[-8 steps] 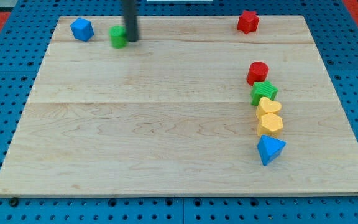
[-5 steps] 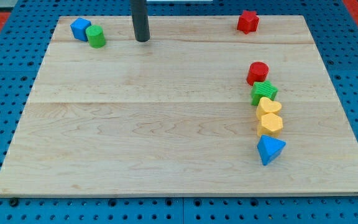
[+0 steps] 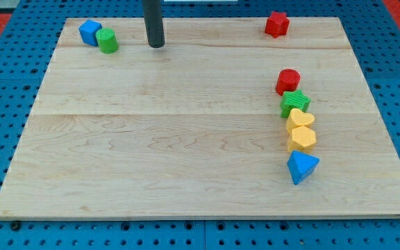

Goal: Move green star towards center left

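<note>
Approach is the step in hand, as I judge it: my tip [image 3: 156,46] rests on the wooden board [image 3: 186,173] in the upper left of the frame, near the top edge, and touches no block. There is no hand on this rig, only a bare rod, so nothing is grasped or clenched. The green star [image 3: 294,103], the thing to be moved, sits well apart from my tip, in the right part of the frame a little above mid-height. It stands second in a tight column: a red cylinder [image 3: 287,80] just above it, a yellow heart [image 3: 300,119] pressed against its lower side, then a second yellow block [image 3: 302,137] whose shape I cannot settle, and a blue block [image 3: 301,166], roughly triangular, at the foot. Near my tip, towards the frame's left, a green cylinder [image 3: 107,40] stands against a blue block [image 3: 89,32] in the top left corner; a red star-like block [image 3: 277,23] lies at the upper right. The push itself is not yet begun. The next move, I judge, calls for crossing the board to the star's right side, then pushing leftward towards the left-middle of the frame. The neighbours are the risk: an oblique contact would likely drag the cylinder or heart along.
</note>
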Action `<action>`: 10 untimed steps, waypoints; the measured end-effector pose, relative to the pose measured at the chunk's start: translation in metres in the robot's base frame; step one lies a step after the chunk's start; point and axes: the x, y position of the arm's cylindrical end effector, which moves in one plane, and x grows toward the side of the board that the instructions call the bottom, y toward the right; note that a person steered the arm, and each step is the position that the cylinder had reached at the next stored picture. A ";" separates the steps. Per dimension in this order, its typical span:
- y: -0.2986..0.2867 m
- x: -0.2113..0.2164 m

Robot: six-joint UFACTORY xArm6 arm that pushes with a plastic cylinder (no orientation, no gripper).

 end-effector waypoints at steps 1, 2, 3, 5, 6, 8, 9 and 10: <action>0.081 -0.004; 0.169 -0.004; 0.265 0.027; 0.267 0.154; 0.170 0.160; 0.197 0.160; 0.165 0.183; 0.091 0.193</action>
